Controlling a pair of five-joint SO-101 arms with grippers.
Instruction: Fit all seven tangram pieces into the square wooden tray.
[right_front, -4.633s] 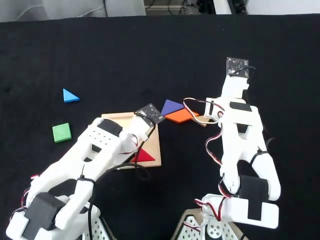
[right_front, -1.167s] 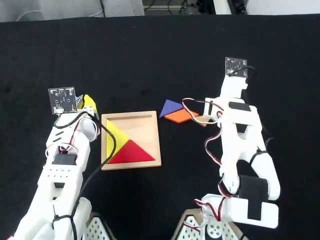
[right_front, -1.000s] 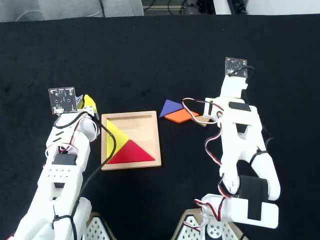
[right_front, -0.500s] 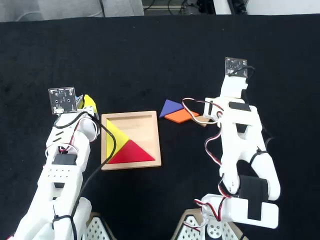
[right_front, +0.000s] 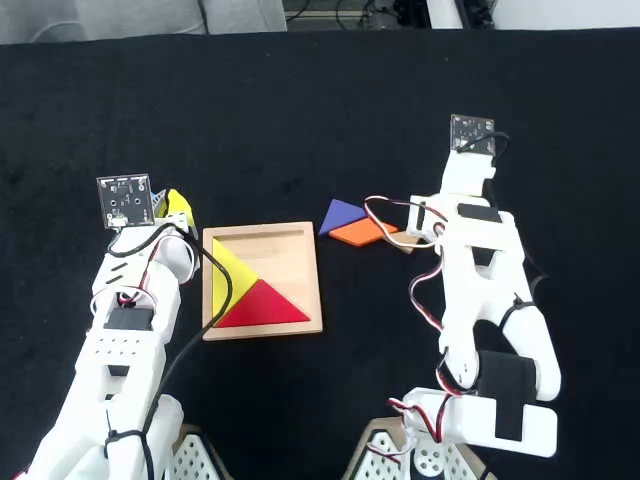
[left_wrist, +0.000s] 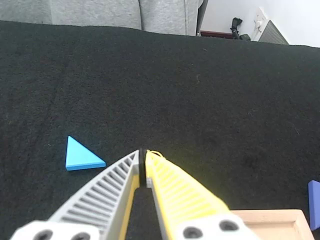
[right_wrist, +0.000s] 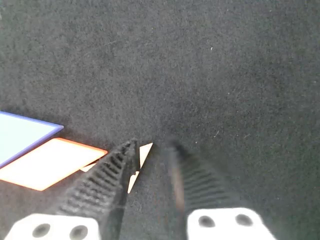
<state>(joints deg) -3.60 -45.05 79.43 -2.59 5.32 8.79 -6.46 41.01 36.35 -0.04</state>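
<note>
The tray (right_front: 262, 229) is shown mid-table, with the yellow piece (right_front: 230, 270) and red piece (right_front: 268, 303) seated inside. The purple piece (right_front: 343, 212) and orange piece (right_front: 360, 232) are laid side by side near the right gripper (right_wrist: 150, 147), whose fingers are held slightly apart. The left gripper (left_wrist: 142, 155), fingers pressed together, is positioned near the blue piece (left_wrist: 81, 155).

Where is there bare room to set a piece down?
The tray is bare in its far right half, bordered by the yellow triangle and red triangle. The cloth beyond the tray is open. Crowded: purple triangle and orange piece beside the right gripper.
</note>
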